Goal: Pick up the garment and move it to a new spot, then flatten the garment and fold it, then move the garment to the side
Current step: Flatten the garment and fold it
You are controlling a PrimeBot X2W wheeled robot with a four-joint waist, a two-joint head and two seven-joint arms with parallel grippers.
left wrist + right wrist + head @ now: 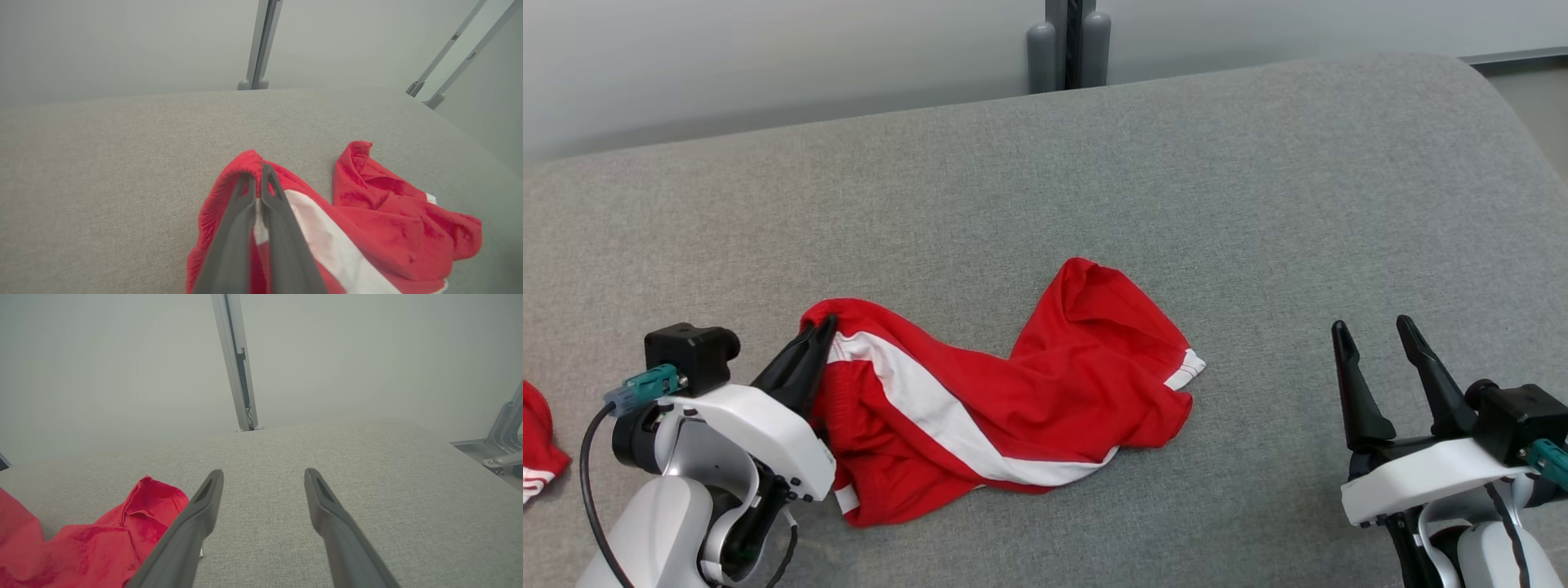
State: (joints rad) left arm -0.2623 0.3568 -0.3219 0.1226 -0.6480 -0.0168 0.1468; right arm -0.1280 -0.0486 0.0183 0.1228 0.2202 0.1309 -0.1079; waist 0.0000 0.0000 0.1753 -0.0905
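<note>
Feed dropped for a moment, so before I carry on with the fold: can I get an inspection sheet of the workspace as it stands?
Surface: grey fabric pad, smooth.
Job's things: red garment with a white stripe, crumpled, not yet flattened.
Clutter: second red cloth at the pad's left edge.
Grippers: left gripper shut on the garment's bunched edge; right gripper open, apart from the garment.
Cables: black cable looped beside the left wrist.
Surroundings: grey posts behind the far edge; pale wall.
</note>
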